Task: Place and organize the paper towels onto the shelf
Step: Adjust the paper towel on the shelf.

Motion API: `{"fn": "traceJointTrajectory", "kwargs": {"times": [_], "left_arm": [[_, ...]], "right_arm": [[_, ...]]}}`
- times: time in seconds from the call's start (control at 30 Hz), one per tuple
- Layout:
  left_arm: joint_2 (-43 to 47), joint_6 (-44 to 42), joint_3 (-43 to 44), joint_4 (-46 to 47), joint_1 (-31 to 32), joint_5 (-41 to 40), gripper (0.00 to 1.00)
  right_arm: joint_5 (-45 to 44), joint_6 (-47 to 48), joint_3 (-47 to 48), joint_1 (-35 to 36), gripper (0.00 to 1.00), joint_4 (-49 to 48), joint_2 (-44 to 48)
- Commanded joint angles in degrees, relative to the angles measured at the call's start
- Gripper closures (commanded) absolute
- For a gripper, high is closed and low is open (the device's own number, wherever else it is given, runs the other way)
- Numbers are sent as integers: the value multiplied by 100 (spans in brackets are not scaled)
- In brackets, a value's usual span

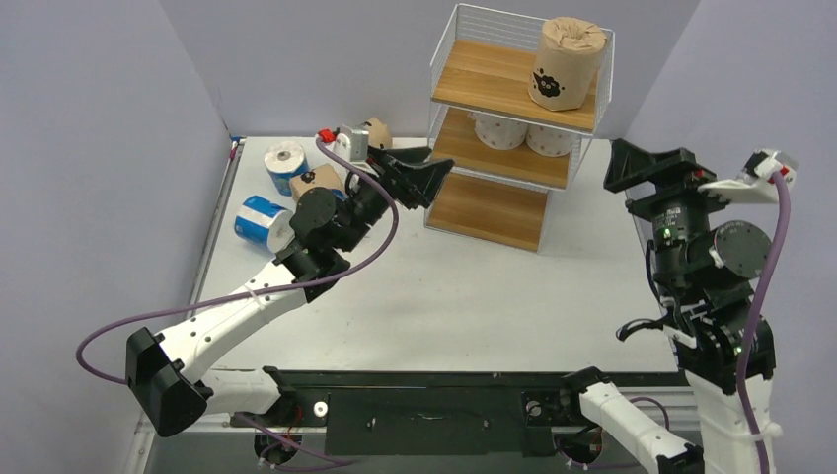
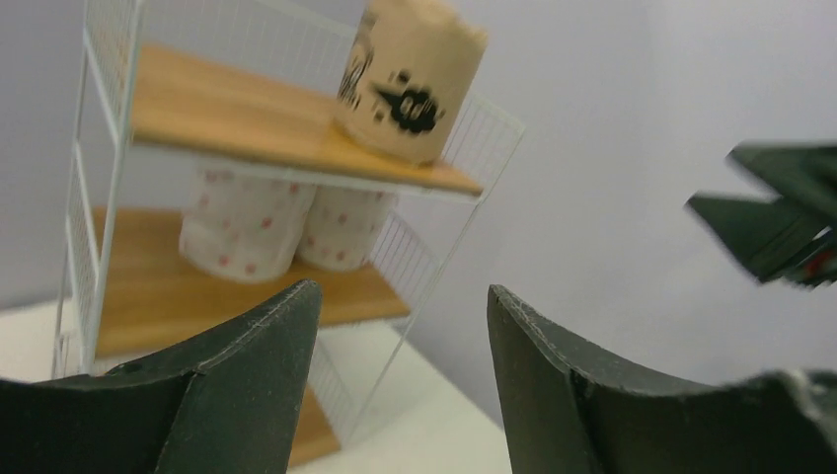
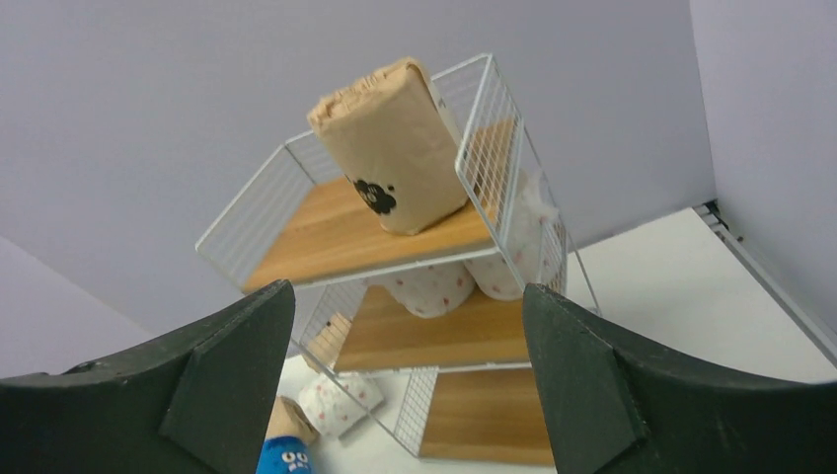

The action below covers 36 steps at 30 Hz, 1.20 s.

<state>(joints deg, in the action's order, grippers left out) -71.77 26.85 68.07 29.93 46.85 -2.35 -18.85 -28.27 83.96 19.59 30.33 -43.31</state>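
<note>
We log on the shelf (image 1: 484,74) one brown black-marked roll (image 1: 565,64) topmost, two pink-dotted white rolls (image 1: 500,130) mid-tier; left end effector (image 2: 405,296), right end effector (image 3: 407,291) apart, empty.

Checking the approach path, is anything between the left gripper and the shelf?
Nothing. The top external view shows the left gripper just off the left side of the shelf, with the gap bare; the left wrist view sees the shelf unobstructed.

Three brown rolls (image 1: 566,64) (image 1: 314,180) (image 1: 378,130), three white dotted rolls (image 1: 498,130) (image 1: 550,140) (image 3: 341,403) and three blue-and-white rolls (image 1: 286,166) (image 1: 264,221) are counted. One three-tier shelf (image 1: 489,209) is seen, and two robot arms (image 1: 227,316) (image 1: 711,257) are counted at the near edge.
</note>
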Motion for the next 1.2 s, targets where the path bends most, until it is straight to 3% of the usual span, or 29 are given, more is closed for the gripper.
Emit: {"fn": "traceJointTrajectory", "kwargs": {"times": [0.0,0.2,0.37,0.57,0.87,1.17], "left_arm": [[424,409,-728,-468,62,-389,39],[1255,614,-1636,-929,95,-748,38],[2159,641,-2327,-1334,109,-1108,38],[3050,694,-2892,-1910,127,-1378,38],[3750,695,-3152,-2329,131,-1555,38],[3802,715,-3326,-2361,136,-1513,38]], "right_arm": [[8,84,723,46,20,-239,-817],[305,49,1791,339,26,-99,-1794],[-63,263,2319,776,41,223,-2488],[-570,301,2738,828,57,411,-3184],[-909,289,3701,980,59,568,-4255],[-1525,568,3833,1140,57,473,-4704]]}}
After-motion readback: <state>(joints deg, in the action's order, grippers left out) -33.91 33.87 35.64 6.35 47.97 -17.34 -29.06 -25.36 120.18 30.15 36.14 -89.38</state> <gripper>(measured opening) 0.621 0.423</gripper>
